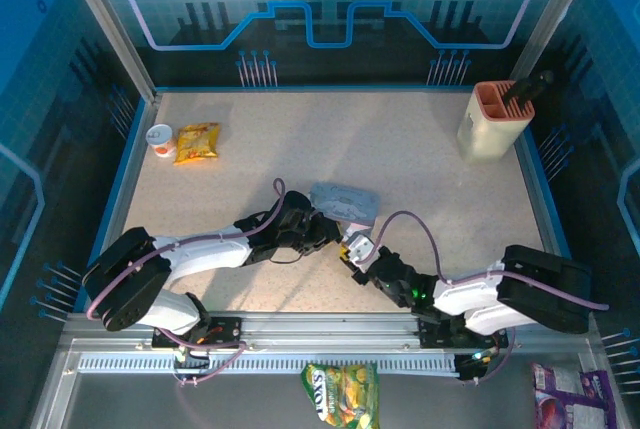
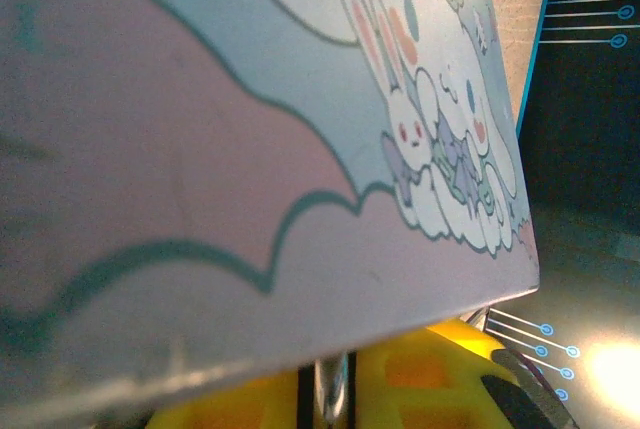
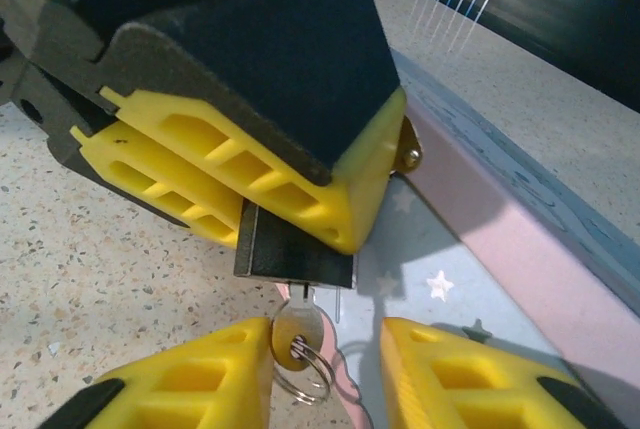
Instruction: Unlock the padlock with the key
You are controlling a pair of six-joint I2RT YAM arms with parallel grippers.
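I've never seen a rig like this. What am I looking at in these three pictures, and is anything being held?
Two robot arms are bolted at the near edge of a table, and each ends in a two-finger gripper with yellow pads. The wide picture looks down from above. The other two come from cameras on the left and right wrists. On the table lie a pastel tin with cartoon rabbits, a yellow snack bag, a small cup and a beige holder. The left gripper is clamped on the dark padlock, beside the tin. The key sits in its keyhole, with its head between the open fingers of the right gripper.
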